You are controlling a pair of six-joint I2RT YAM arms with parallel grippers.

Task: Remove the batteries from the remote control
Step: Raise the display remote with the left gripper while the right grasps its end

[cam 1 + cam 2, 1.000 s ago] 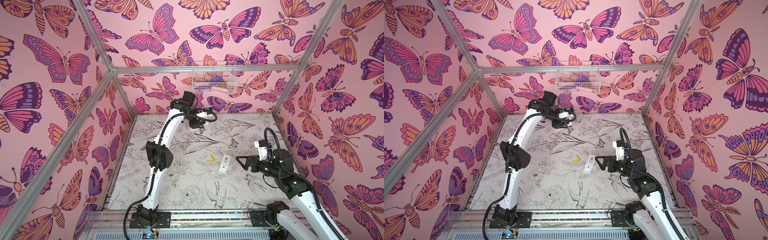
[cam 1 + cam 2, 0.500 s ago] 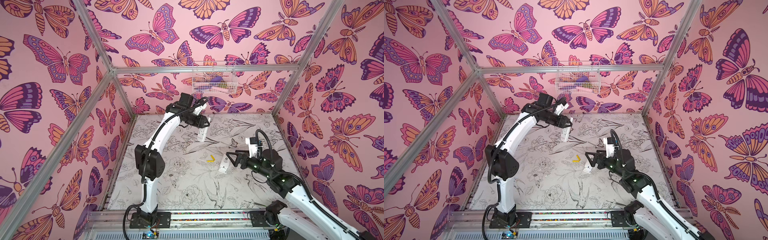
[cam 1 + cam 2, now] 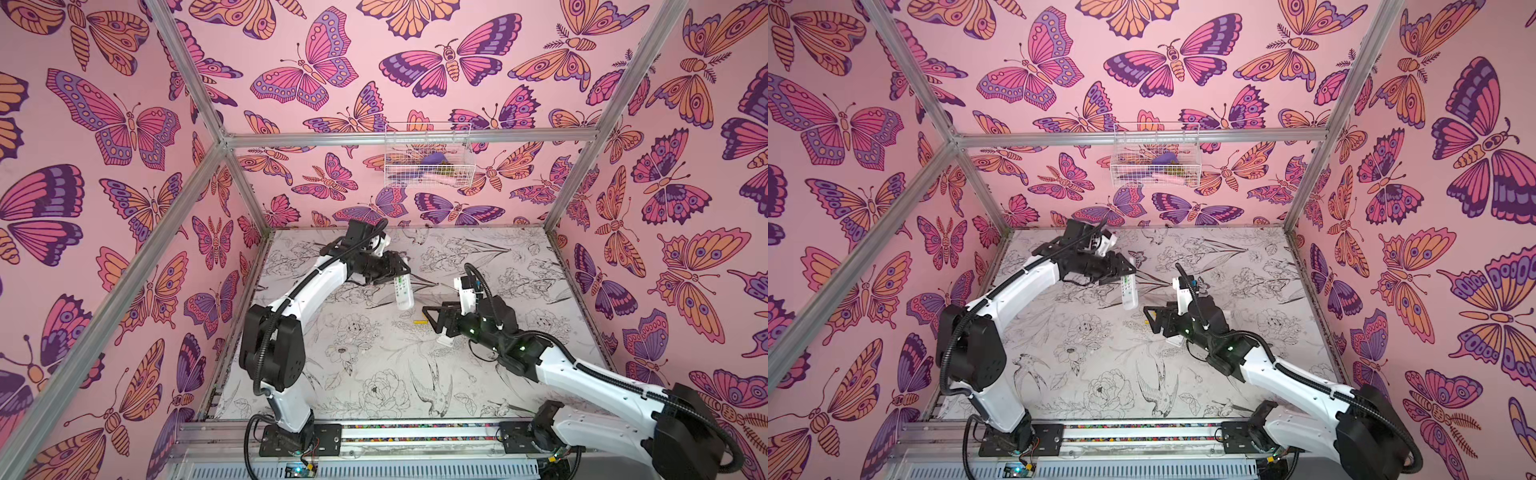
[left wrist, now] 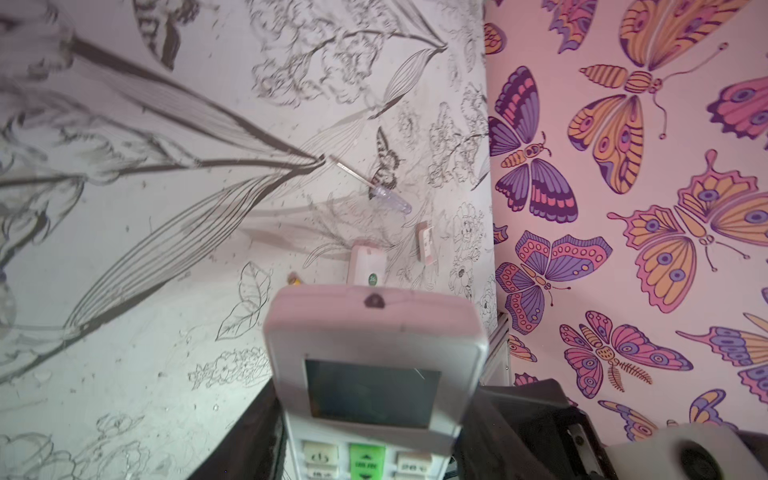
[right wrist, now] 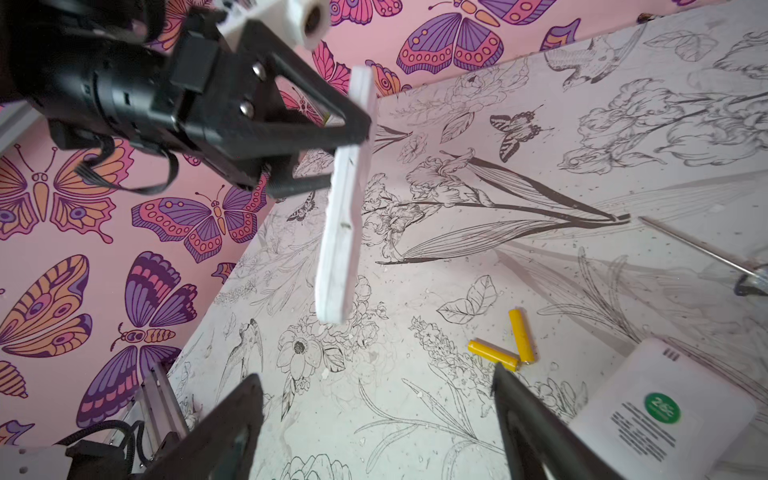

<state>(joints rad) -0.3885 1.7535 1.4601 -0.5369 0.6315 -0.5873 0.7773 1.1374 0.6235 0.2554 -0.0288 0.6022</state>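
Note:
My left gripper (image 3: 397, 271) (image 3: 1122, 271) is shut on the white remote control (image 3: 404, 293) (image 3: 1128, 294) and holds it in the air, hanging down over the middle back of the table. In the left wrist view the remote control (image 4: 374, 357) shows its screen and buttons, with the left gripper (image 4: 365, 451) clamped on its sides. Two yellow batteries (image 5: 492, 354) (image 5: 521, 336) lie touching on the table, in a top view (image 3: 419, 321) just left of my right gripper (image 3: 428, 319) (image 3: 1148, 320). The right gripper (image 5: 374, 382) is open and empty, one fingertip (image 5: 498, 374) close to a battery.
A white flat device with a green sticker (image 5: 660, 415) (image 3: 446, 341) lies under my right gripper. A clear-handled screwdriver (image 4: 374, 183) (image 5: 698, 249) and a small white cover (image 4: 427, 247) lie farther right. A wire basket (image 3: 428, 153) hangs on the back wall.
My left arm swung the remote control from the back wall toward the middle. My right gripper moved left over the white device toward the yellow batteries, its jaws narrowing slightly.

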